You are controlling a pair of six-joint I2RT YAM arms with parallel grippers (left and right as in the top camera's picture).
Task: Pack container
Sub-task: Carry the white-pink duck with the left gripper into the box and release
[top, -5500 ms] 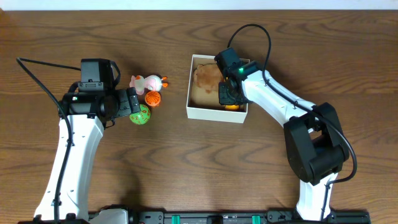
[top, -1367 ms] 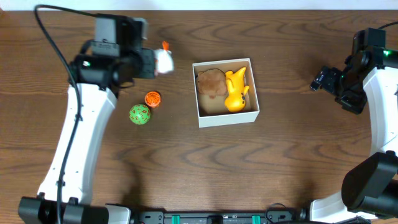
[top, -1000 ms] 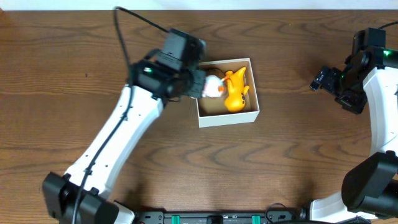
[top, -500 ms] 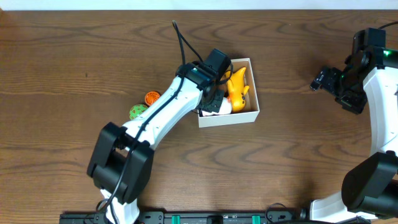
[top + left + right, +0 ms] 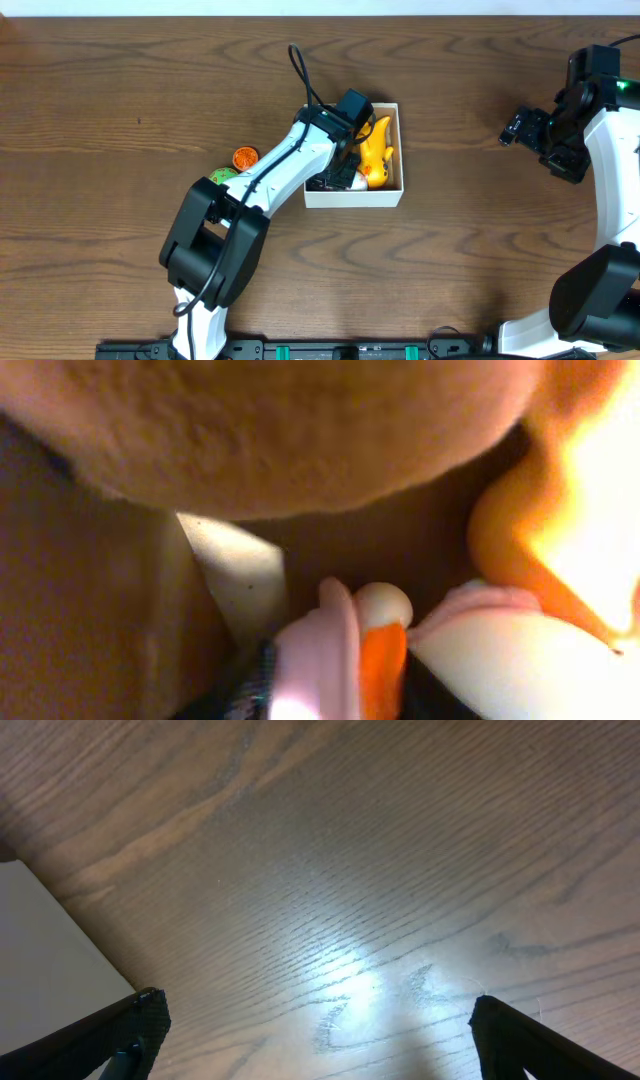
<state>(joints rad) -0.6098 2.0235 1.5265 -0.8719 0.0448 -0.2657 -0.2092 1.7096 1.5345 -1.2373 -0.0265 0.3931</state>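
The container (image 5: 355, 196), a white box with a tan inside (image 5: 80, 620), sits mid-table. My left gripper (image 5: 340, 172) reaches down inside it, right over a white, pink and orange toy (image 5: 480, 670) that fills the space at its jaws. The fingers are hidden, but the gripper is partly open and opening. A brown plush (image 5: 270, 430) and a yellow toy (image 5: 377, 150) also lie in the box. My right gripper (image 5: 522, 126) hovers far right over bare wood, open and empty, with its fingertips (image 5: 140, 1020) wide apart.
An orange ball (image 5: 245, 158) and a green ball (image 5: 222, 175) lie on the table left of the box, the green one partly under my left arm. A pale surface (image 5: 40, 950) shows at the left of the right wrist view.
My left arm carried the white toy from the left of the table into the box and lowered it. The box has slid a little to the left. The right arm has moved out of the box to the far right.
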